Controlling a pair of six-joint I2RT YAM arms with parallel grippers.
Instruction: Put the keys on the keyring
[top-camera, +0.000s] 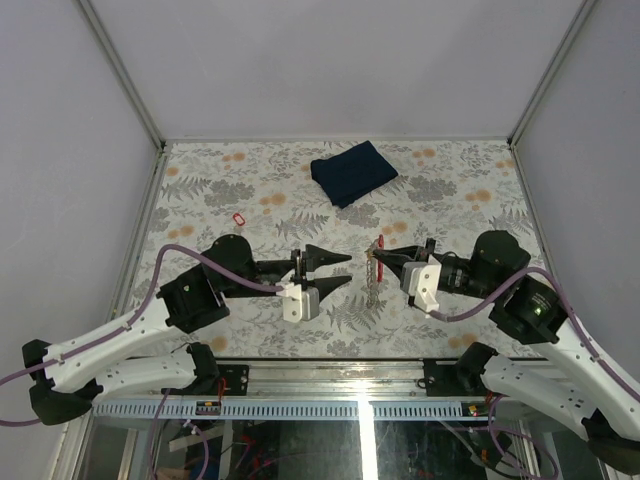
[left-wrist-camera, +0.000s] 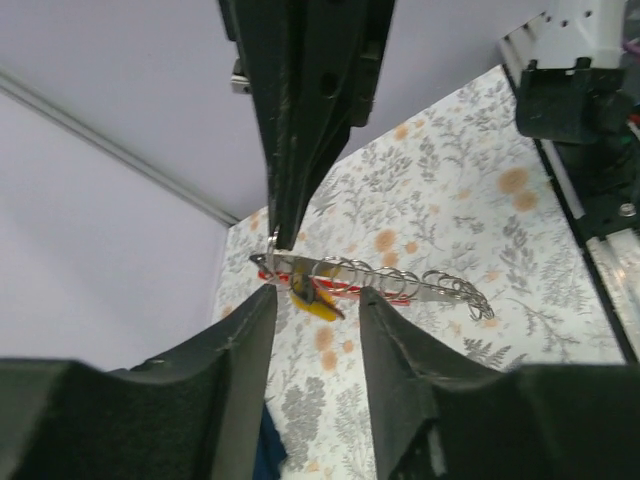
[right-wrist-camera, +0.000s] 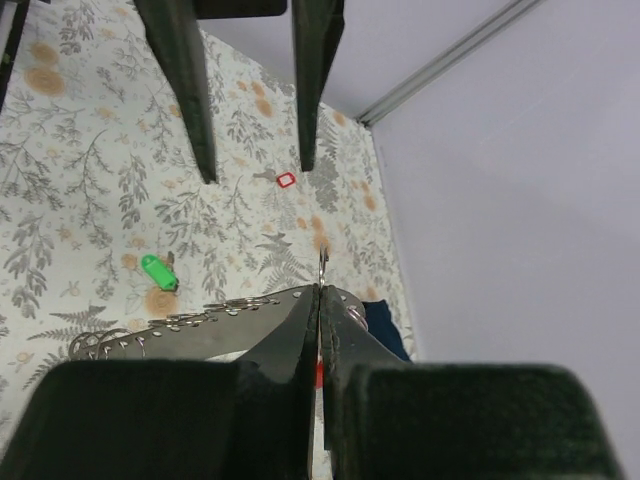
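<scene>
From above, the right claw (top-camera: 379, 258) is pinched together on the top of the keyring (top-camera: 373, 282), which hangs above the worktop (top-camera: 200, 190) with its red tag (top-camera: 379, 242) beneath the claw's fingers. The left claw (top-camera: 349, 270) faces it from just beside, fingers apart and empty. Both forearms are held high and reach inward toward each other, and a dark blue cloth (top-camera: 352, 172) sits well behind. The left wrist view looks out between its own spread fingers (left-wrist-camera: 240, 380) at the keyring (left-wrist-camera: 400, 283). A yellow key (left-wrist-camera: 318, 305) dangles at it, though I cannot tell whether that key is threaded on. The risk, as I judge it, is that the left claw closes on the dangling loops and tugs the keyring out of so thin a pinch. In the right wrist view the right claw (right-wrist-camera: 320, 295) is clamped on the keyring's edge. The green key (right-wrist-camera: 155, 272) lies loose on the worktop, apart from the keyring, where a low sweep of either arm could knock it away.
</scene>
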